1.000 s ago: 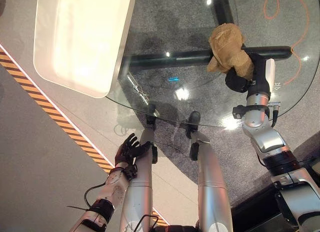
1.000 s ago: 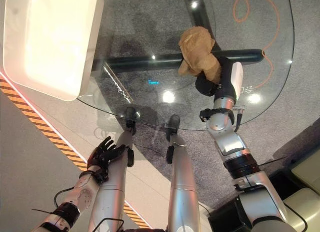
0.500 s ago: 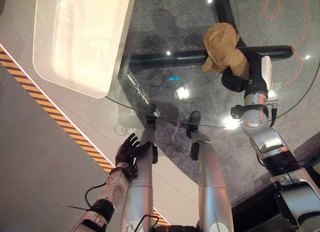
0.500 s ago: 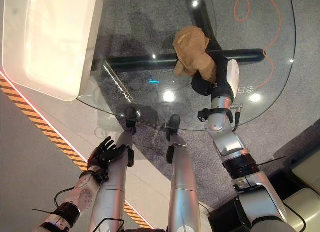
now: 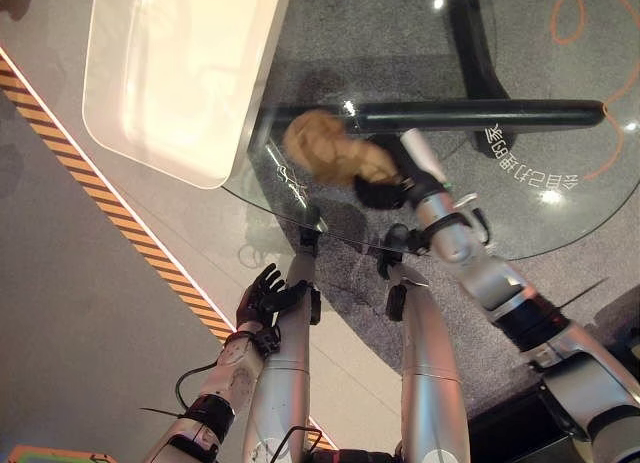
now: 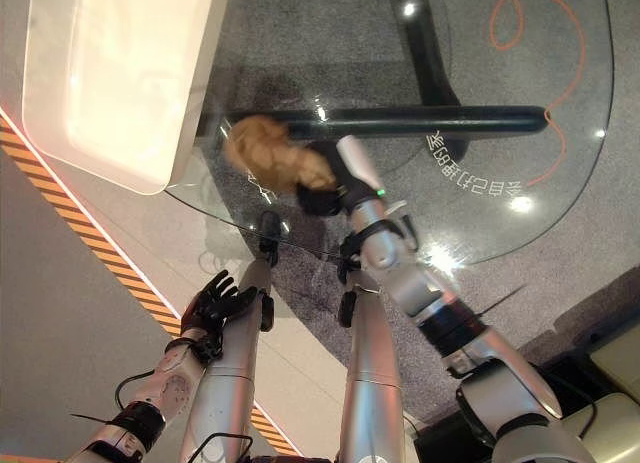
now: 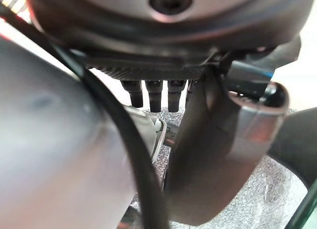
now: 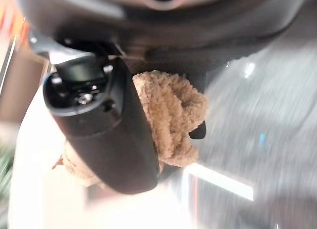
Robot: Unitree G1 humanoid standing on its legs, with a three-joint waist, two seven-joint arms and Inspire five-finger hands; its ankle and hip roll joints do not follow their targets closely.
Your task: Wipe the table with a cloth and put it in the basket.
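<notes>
Glass table [image 5: 560, 213] spreads under me, with the white basket [image 5: 170, 73] lying over its far left edge. My right hand [image 5: 385, 191] has its fingers curled round the tan cloth [image 5: 320, 148], bunched up on the glass just beside the basket's near right corner. My left hand [image 5: 262, 295] hangs low off the table's near edge, well short of the basket, fingers spread loosely and holding nothing

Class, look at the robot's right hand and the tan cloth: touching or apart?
Touching. In the right wrist view the right hand has its thumb and fingers curled round the tan cloth, which bulges out between them.
</notes>
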